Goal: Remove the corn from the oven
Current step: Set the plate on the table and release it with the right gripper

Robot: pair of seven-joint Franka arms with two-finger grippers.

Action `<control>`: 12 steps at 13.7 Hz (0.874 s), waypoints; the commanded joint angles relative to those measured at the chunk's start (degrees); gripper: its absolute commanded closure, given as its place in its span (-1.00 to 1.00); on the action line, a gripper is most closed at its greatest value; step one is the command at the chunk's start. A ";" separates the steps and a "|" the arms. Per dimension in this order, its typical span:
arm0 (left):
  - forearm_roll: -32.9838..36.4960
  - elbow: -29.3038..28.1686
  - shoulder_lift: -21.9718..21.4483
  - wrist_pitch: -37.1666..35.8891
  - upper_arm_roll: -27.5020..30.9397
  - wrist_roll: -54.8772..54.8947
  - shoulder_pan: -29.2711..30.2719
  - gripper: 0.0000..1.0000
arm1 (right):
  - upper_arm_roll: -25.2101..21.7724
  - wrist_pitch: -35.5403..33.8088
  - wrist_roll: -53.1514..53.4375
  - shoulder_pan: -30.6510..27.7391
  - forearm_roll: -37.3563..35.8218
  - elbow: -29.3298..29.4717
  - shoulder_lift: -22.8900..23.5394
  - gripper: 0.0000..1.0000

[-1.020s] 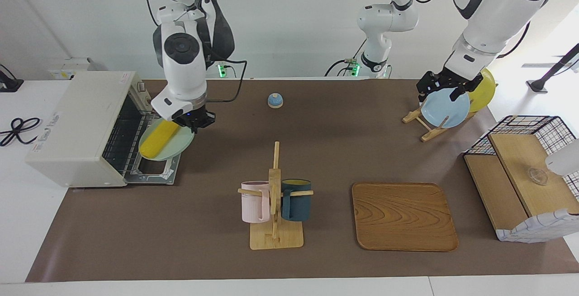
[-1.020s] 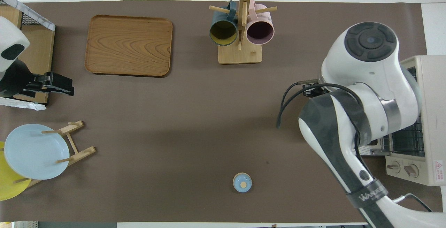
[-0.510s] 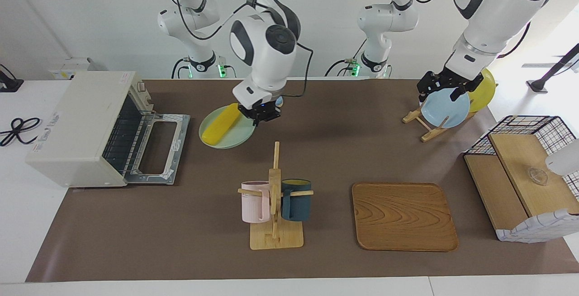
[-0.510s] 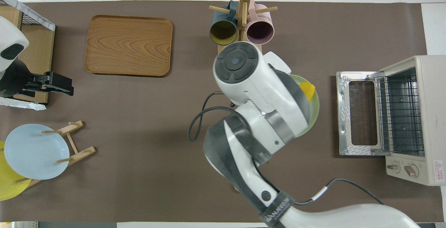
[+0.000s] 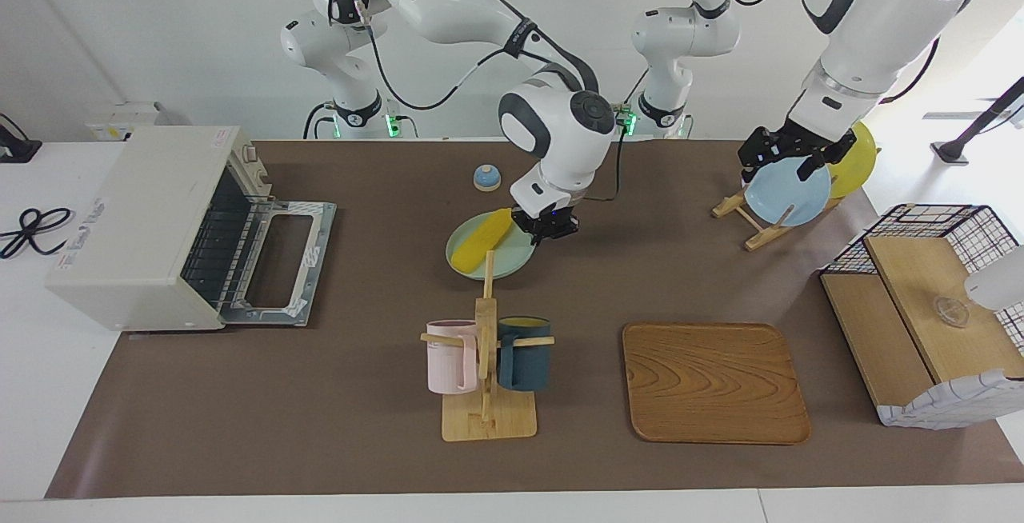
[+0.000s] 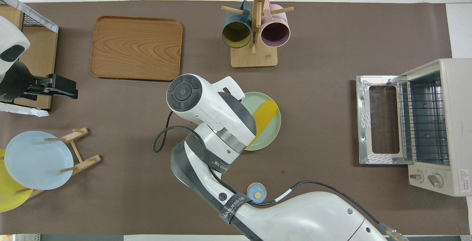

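Note:
The yellow corn (image 5: 480,240) lies on a pale green plate (image 5: 512,261) over the middle of the table, out of the oven; both also show in the overhead view, corn (image 6: 265,113) on plate (image 6: 272,132). My right gripper (image 5: 545,227) is shut on the plate's rim and holds it low over the table, beside the mug rack. The cream-white oven (image 5: 136,219) stands at the right arm's end, its door (image 5: 280,261) dropped open and its wire rack bare. My left gripper (image 5: 788,157) waits, open, high over the table between the plate rack and the basket shelf.
A wooden mug rack (image 5: 486,363) with a pink and a dark blue mug stands farther from the robots than the plate. A wooden tray (image 5: 714,383), a rack with a blue plate (image 5: 788,191) and a yellow plate (image 5: 858,157), a basket shelf (image 5: 928,307), a small blue knob (image 5: 486,177).
My right arm has carried the green plate with the corn from the oven's open door to the table's middle, toward the left arm's end. The left arm has not moved.

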 commanded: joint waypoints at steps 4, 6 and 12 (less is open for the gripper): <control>-0.59 -1.99 -1.29 1.96 -0.22 0.56 0.71 -1.00 | 0.58 10.07 0.51 -2.32 6.95 -7.64 -3.34 0.38; -0.59 -2.25 -1.29 2.57 -0.22 0.56 0.62 -1.00 | 0.58 12.07 -0.63 -2.41 6.34 -6.94 -3.25 0.00; -0.76 -4.36 -1.21 5.90 -0.83 2.14 -1.39 -1.00 | -0.21 -2.84 -6.96 -6.53 -3.05 -10.95 -11.14 0.44</control>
